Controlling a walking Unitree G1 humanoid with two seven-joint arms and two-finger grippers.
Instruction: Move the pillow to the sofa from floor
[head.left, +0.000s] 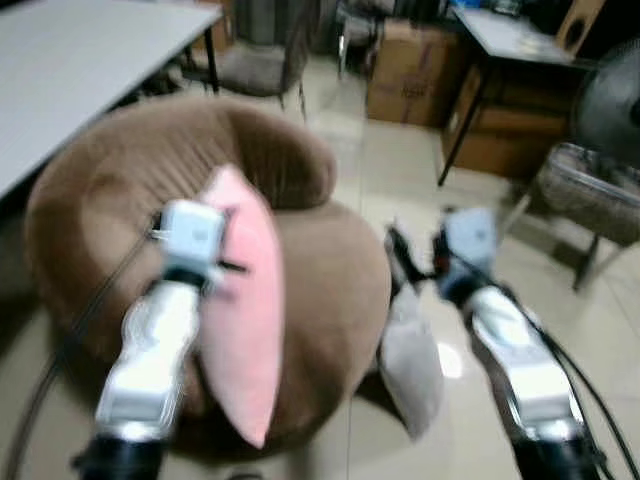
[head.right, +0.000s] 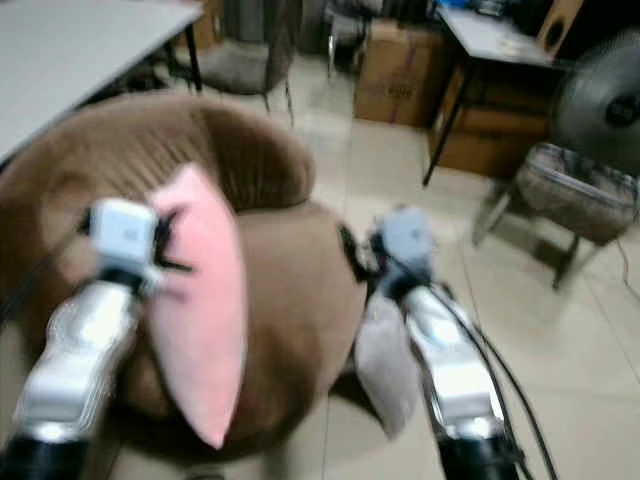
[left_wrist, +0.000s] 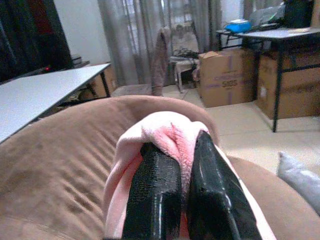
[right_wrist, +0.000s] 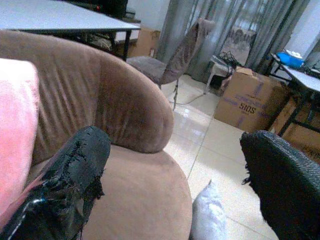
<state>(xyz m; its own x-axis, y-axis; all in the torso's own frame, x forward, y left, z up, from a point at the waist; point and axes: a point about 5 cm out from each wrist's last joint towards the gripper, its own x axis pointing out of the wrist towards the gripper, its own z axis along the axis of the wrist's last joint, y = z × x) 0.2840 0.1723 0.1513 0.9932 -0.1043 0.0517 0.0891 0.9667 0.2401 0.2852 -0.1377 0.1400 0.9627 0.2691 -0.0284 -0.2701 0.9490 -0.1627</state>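
**Pink pillow held over the brown sofa**

Tiled floor surrounds a round brown sofa. "SIOS" may be read, blurred, on a cardboard box. A pink pillow is clamped upright over the seat by the left gripper. A grey pillow lies on the floor below the wide-spread right gripper.

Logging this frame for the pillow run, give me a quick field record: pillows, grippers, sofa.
pink pillow: pinched at its edge, hanging over the brown sofa seat
left gripper: shut on the pink pillow
right gripper: open, holding nothing, beside the sofa
grey pillow: on the floor against the sofa's side
background: cardboard boxes, tables, chair
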